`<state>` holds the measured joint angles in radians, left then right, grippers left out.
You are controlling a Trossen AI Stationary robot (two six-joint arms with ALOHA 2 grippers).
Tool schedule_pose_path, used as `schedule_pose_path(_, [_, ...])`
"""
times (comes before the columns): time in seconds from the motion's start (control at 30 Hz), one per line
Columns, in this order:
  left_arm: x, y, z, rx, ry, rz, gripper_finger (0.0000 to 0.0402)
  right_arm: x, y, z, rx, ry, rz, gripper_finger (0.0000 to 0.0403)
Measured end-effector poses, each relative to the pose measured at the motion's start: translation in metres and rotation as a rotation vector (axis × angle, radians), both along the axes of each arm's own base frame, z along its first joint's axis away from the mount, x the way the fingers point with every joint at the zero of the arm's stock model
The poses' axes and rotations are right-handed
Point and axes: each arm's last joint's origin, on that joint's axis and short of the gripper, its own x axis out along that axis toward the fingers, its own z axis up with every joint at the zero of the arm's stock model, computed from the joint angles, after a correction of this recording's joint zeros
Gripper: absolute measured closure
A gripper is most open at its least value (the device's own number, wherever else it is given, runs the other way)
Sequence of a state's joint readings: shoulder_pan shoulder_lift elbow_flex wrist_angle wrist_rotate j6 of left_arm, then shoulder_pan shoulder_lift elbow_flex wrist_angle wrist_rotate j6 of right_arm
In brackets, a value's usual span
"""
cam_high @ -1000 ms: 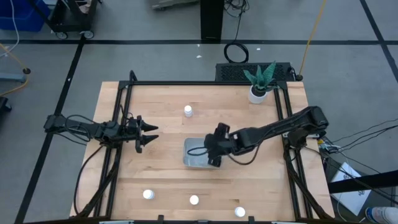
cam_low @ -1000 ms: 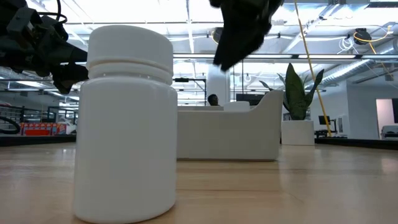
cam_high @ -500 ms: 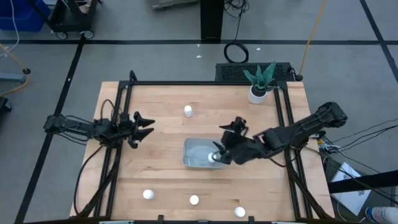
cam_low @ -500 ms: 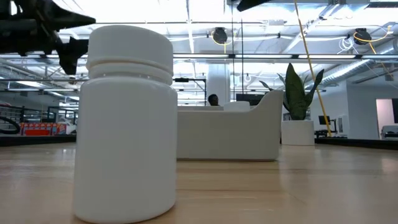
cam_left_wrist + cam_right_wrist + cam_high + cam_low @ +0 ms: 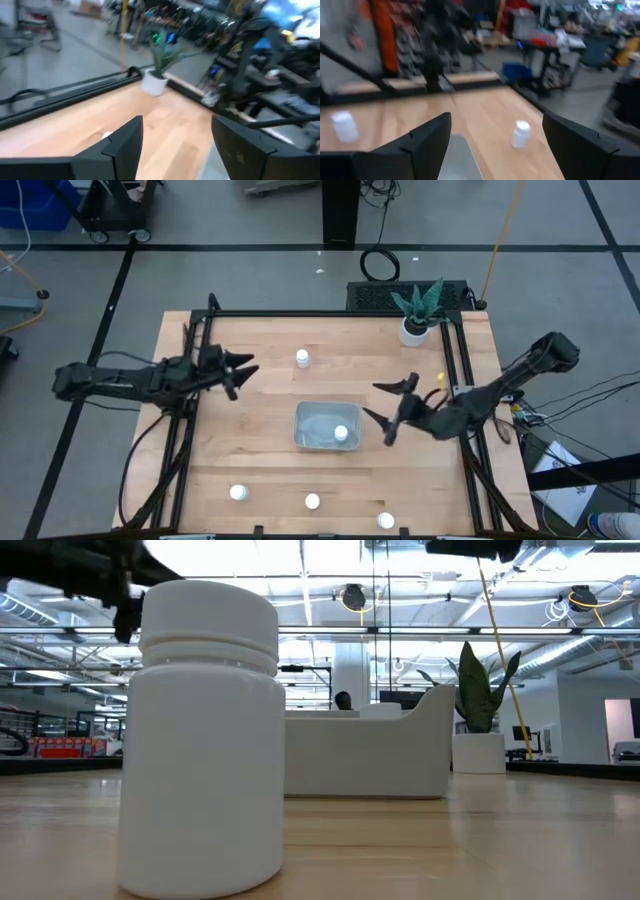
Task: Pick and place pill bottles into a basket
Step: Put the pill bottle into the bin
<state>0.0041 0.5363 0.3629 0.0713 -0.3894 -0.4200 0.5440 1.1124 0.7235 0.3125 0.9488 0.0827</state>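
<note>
The pale basket [image 5: 318,424] lies mid-table with one white pill bottle [image 5: 341,433] standing in it. Another bottle [image 5: 303,359] stands toward the far edge. Three more [image 5: 238,492] [image 5: 312,502] [image 5: 386,520] stand along the near edge, one of them close before the low camera [image 5: 200,740]. My right gripper [image 5: 385,405] is open and empty, just right of the basket. In its wrist view [image 5: 495,145] it faces two bottles [image 5: 522,134] [image 5: 343,125]. My left gripper [image 5: 240,372] is open and empty, left of the far bottle, also shown in its wrist view [image 5: 175,145].
A white pot with a green plant [image 5: 413,330] stands at the far right corner and shows in the left wrist view [image 5: 154,82] and the low view [image 5: 480,740]. Black frame rails [image 5: 455,370] run along the table's left, right and far sides.
My right gripper has drawn back from over the basket toward the table's right edge, and a bottle now stands in the basket where it was. My left gripper has moved toward the far edge and the far bottle.
</note>
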Motion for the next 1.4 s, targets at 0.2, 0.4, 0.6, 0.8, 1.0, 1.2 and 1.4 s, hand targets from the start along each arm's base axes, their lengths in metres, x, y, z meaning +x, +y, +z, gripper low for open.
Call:
schedule_pose_path(0.2, [0.042, 0.022, 0.021, -0.055, 0.194, 0.079, 0.01, -0.029, -0.014, -0.007, 0.041, -0.25, 0.146, 0.0093])
schedule_pose_path(0.4, [0.095, 0.055, 0.028, -0.116, 0.304, 0.09, 0.0062, -0.046, -0.021, -0.009, 0.087, -0.396, 0.283, 0.0093])
schedule_pose_path(0.6, [0.14, 0.093, 0.023, -0.224, 0.422, 0.099, 0.0064, -0.054, -0.015, -0.005, 0.096, -0.441, 0.403, 0.0094])
schedule_pose_path(0.8, [0.17, 0.116, 0.013, -0.249, 0.644, 0.095, 0.0075, -0.06, -0.007, -0.003, 0.089, -0.461, 0.453, 0.0094])
schedule_pose_path(1.0, [0.178, 0.128, 0.017, -0.235, 0.813, 0.048, 0.0075, -0.064, -0.002, -0.002, 0.085, -0.463, 0.485, 0.0094])
schedule_pose_path(1.2, [0.176, 0.144, 0.007, -0.288, 0.836, 0.04, 0.0081, -0.067, 0.002, -0.002, 0.091, -0.461, 0.508, 0.0094])
schedule_pose_path(1.4, [0.177, 0.153, -0.005, -0.338, 0.858, 0.043, 0.0095, -0.07, 0.006, -0.002, 0.098, -0.461, 0.537, 0.0094])
